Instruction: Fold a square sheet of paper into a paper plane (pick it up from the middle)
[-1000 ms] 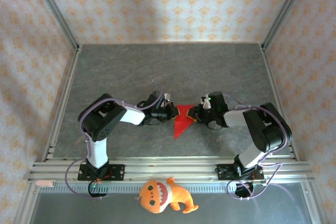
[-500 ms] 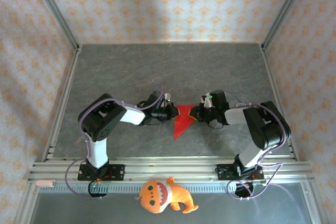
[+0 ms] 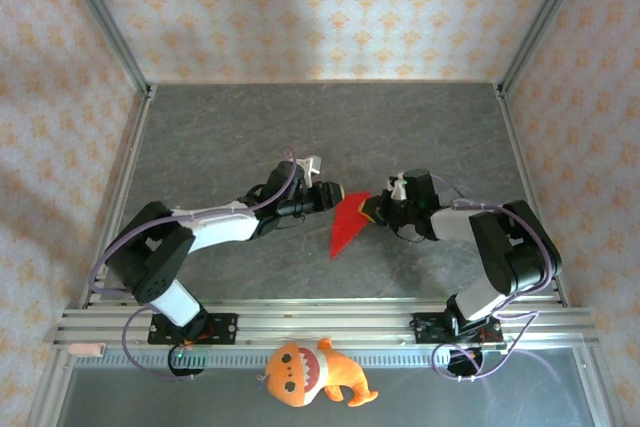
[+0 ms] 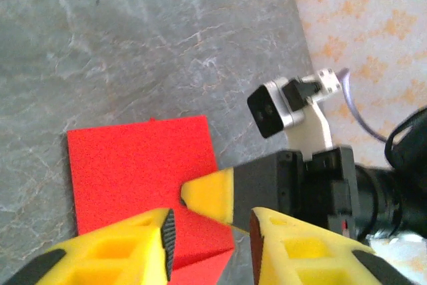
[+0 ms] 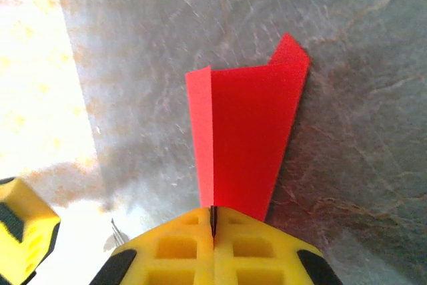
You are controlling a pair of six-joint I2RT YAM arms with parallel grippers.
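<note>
The square sheet of paper [image 3: 346, 223] is bright red and creased into a pointed shape, its tip toward the near edge of the grey table. My right gripper [image 3: 374, 210] is shut on its right end. In the right wrist view the pads [image 5: 213, 221] pinch the centre ridge of the paper [image 5: 250, 131], which fans out beyond them. My left gripper [image 3: 326, 197] stands just left of the paper, open. In the left wrist view its fingers [image 4: 210, 245] are apart, with the paper [image 4: 133, 165] and the right gripper's yellow tip [image 4: 212, 195] beyond the gap.
An orange plush toy [image 3: 310, 372] lies on the front rail between the arm bases. Aluminium frame posts and patterned walls enclose the grey table [image 3: 320, 127] on three sides. The right wrist camera [image 4: 277, 106] sits close to my left fingers.
My left gripper has opened and let go of the paper, and its arm has risen. The right gripper has closed fully on the paper's right end.
</note>
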